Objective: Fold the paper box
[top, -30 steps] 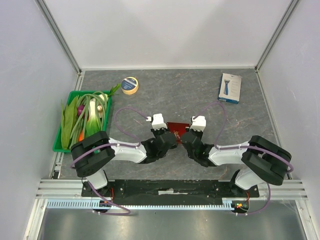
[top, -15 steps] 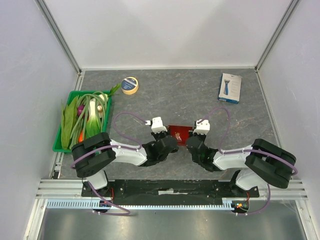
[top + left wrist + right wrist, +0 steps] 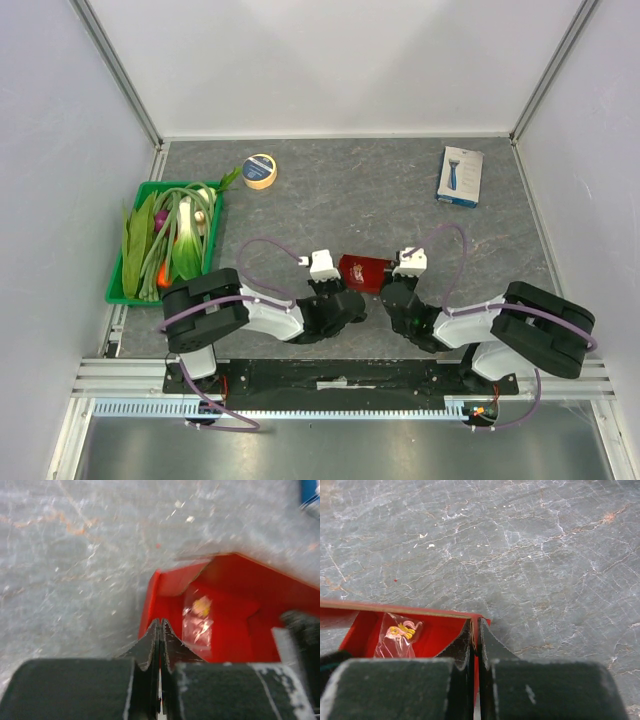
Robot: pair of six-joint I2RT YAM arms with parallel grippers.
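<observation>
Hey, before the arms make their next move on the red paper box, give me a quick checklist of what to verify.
1. Left end effector pinching paper box wall: ok.
2. Right end effector pinching opposite wall: ok.
3. Clear packet lying inside: ok.
4. Box closed up: not ok, interior showing.
5. Box lifted off table: cannot tell.
6. Blue-and-white box well away: ok.

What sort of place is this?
Probably a robot test bench: two arms bolted to a grey table, white walls around it, odd props like a tape roll and vegetable tray.
</observation>
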